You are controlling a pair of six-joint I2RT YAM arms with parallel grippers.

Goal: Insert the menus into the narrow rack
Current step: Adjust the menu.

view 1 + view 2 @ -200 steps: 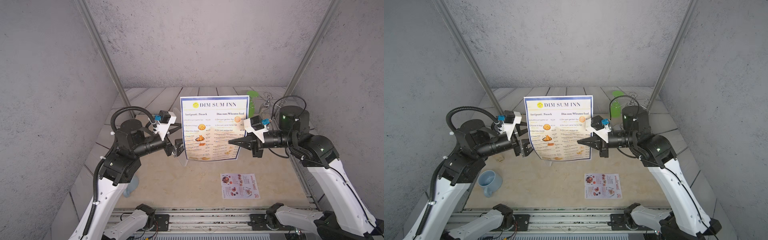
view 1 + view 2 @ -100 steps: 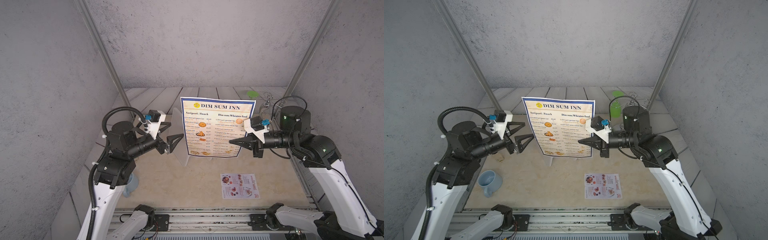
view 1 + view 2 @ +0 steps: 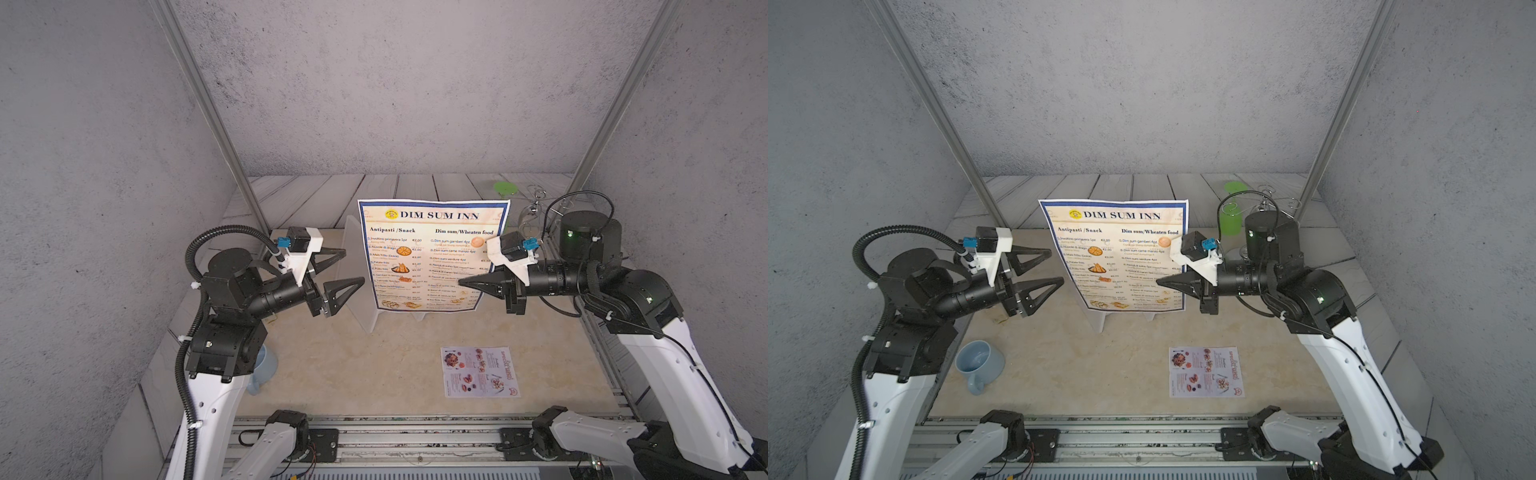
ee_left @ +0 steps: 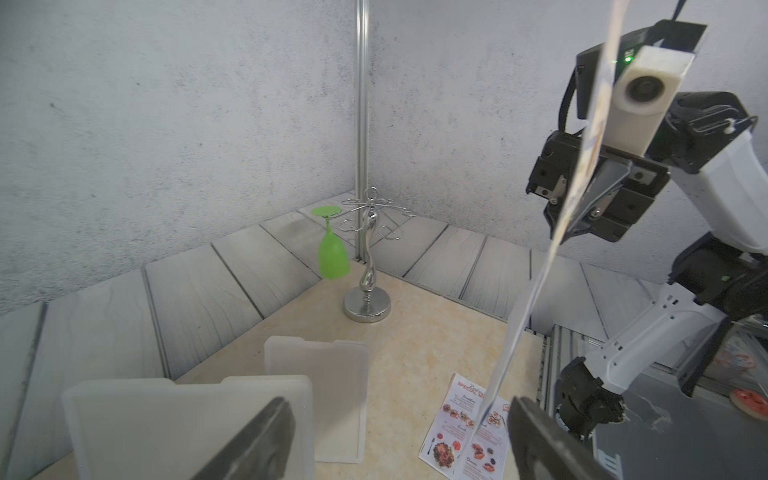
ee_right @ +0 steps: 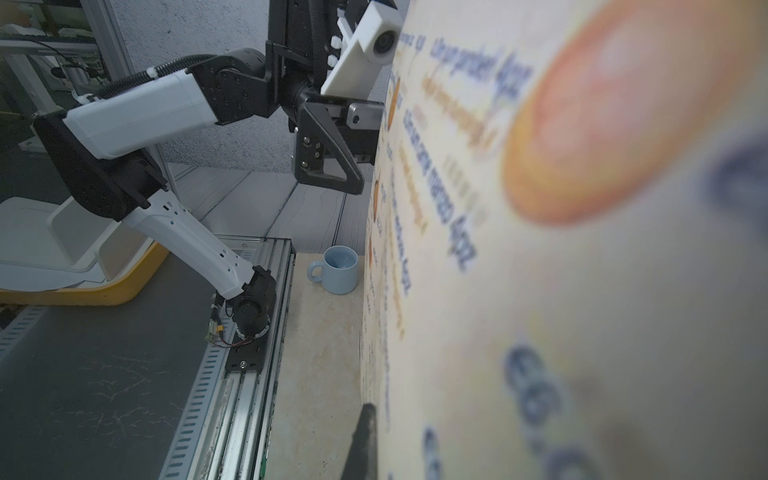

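Observation:
The large cream, blue-bordered "DIM SUM INN" menu [image 3: 432, 253] [image 3: 1121, 253] stands upright at mid-table. My right gripper [image 3: 460, 282] [image 3: 1158, 283] [image 5: 372, 411] is shut on its right edge. Its lower edge hangs at the translucent white rack [image 3: 358, 274] [image 3: 1100, 322] [image 4: 318, 386]; whether it sits in a slot I cannot tell. To the left of the sheet, not touching it, my left gripper [image 3: 354, 266] [image 3: 1057, 266] [image 4: 399, 401] is open and empty. The small white red-headed menu [image 3: 480, 372] [image 3: 1206, 372] [image 4: 465, 432] lies flat near the front right.
A light blue mug [image 3: 980, 361] [image 5: 338, 268] stands at the front left, beside the left arm. At the back right, a green glass [image 4: 332, 253] hangs upside down on a chrome stand [image 4: 368, 270]. An aluminium rail [image 3: 415, 428] runs along the front edge.
My left gripper drew back to the left from the large menu's left edge, jaws open. The menu, still in my right gripper, only tilted a little.

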